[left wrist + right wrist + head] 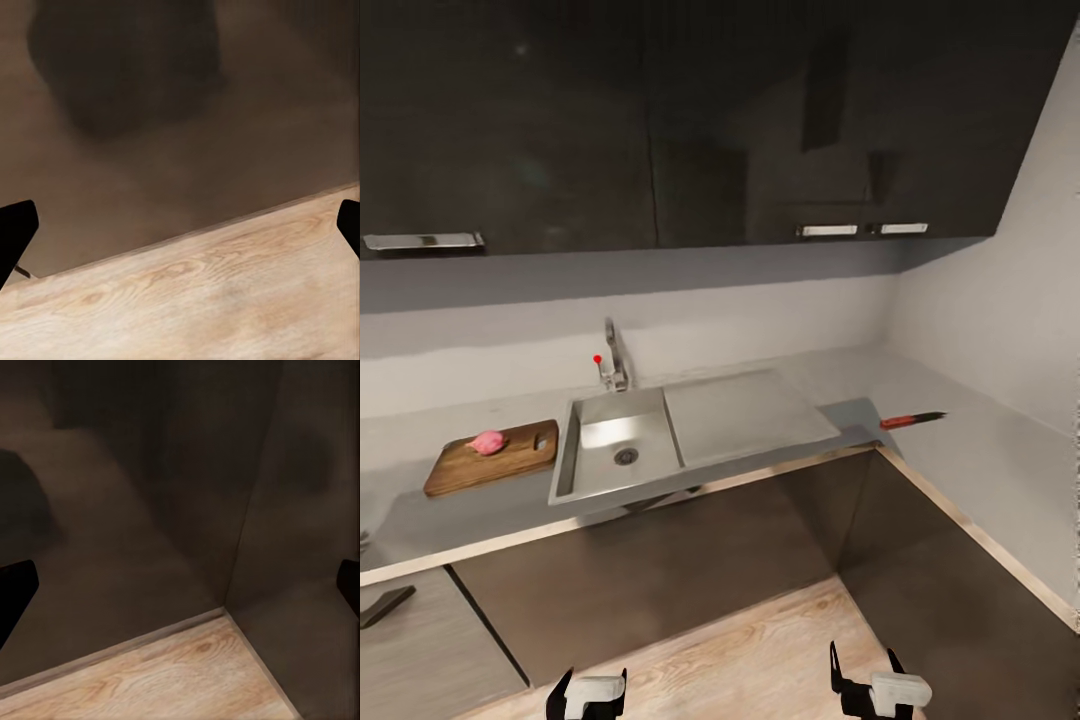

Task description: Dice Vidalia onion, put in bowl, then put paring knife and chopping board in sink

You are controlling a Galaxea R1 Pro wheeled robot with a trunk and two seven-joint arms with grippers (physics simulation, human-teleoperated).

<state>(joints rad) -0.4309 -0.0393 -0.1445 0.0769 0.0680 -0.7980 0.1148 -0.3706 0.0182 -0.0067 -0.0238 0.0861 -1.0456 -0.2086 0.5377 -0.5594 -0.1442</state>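
The pinkish Vidalia onion point(487, 442) rests whole on the dark brown chopping board point(510, 462), which lies on the countertop point(450, 515) just left of the sink point(622, 445). On the right leg of the counter, beyond the drainboard, lies the red-handled paring knife point(911, 419). No bowl is in sight. Low in the head view my left gripper point(588, 690) and right gripper point(868, 678) hang over the floor, far below the counter. Both are open with nothing between their fingers point(15, 232) point(13, 596).
Dark cabinet fronts point(690, 570) run under the L-shaped counter and meet in a corner point(229, 600). Light wood floor point(760, 660) lies in front of them. Dark wall cabinets point(660, 120) hang above. The faucet point(615, 360) stands behind the basin.
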